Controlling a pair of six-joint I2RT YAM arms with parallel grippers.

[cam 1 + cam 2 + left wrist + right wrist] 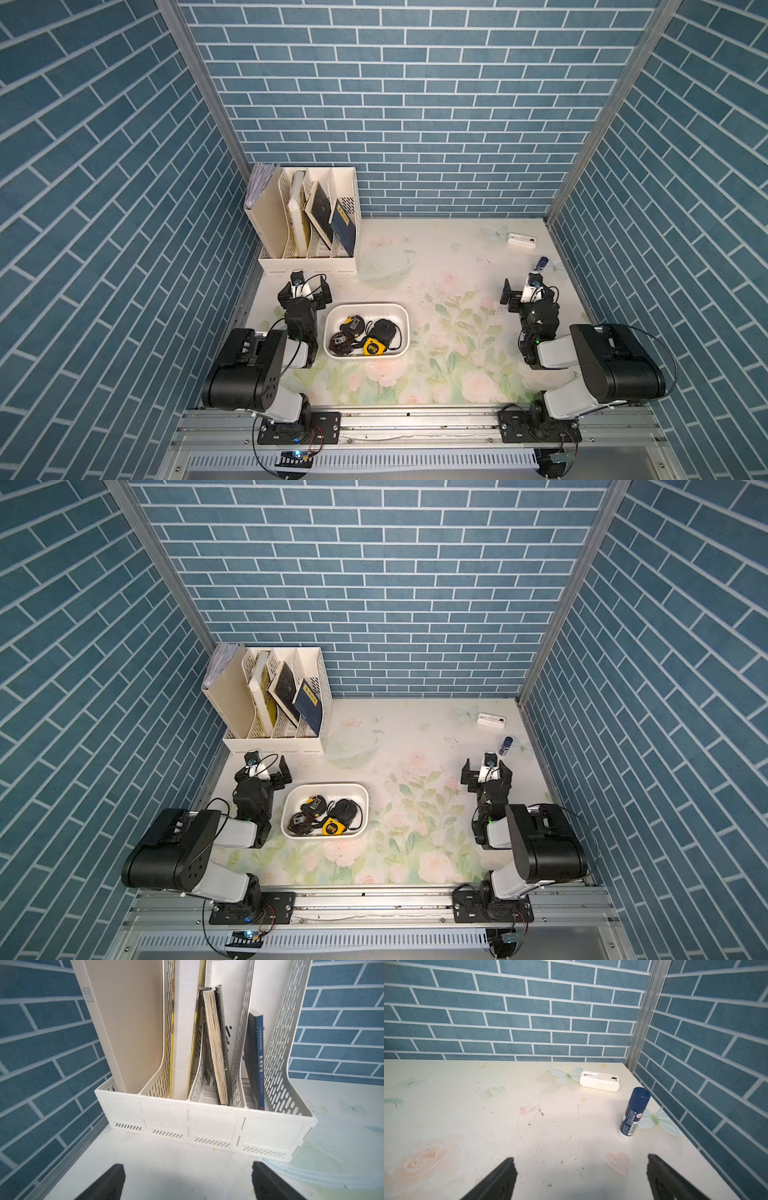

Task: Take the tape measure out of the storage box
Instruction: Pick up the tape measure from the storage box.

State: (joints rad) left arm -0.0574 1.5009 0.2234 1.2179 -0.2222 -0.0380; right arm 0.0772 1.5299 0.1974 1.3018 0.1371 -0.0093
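We are noting the storage box [365, 306] sitting on the counter [457, 266] toward the front, just beside the left arm and well apart from the right arm; both top views are showing it [328, 786]. The yellow tape measure [372, 346] is lying inside the box against its near wall, touching a black tape measure [383, 330] just behind it. Two more are lying in the same box: a black-and-yellow tape measure [353, 325] toward the far side and a brown tape measure [340, 343] on the side nearest the left arm. Thin black straps are looping among them. The left fingers [325, 291] are standing wide apart and gripping nothing. They are hovering over bare counter just in front of the file organizer [307, 264], beside the far corner of the box and not touching it. The left wrist view is showing both dark fingertips [110, 1182] with the organizer [207, 1128] straight ahead and books [216, 1053] leaning in its slots. The right fingers [507, 291] are likewise spread wide and holding nothing, hovering over bare counter on the right side. The right wrist view is showing a blue glue stick [634, 1113] standing upright ahead of them and a small white case [600, 1084] lying flat near the far corner, the two apart from each other.
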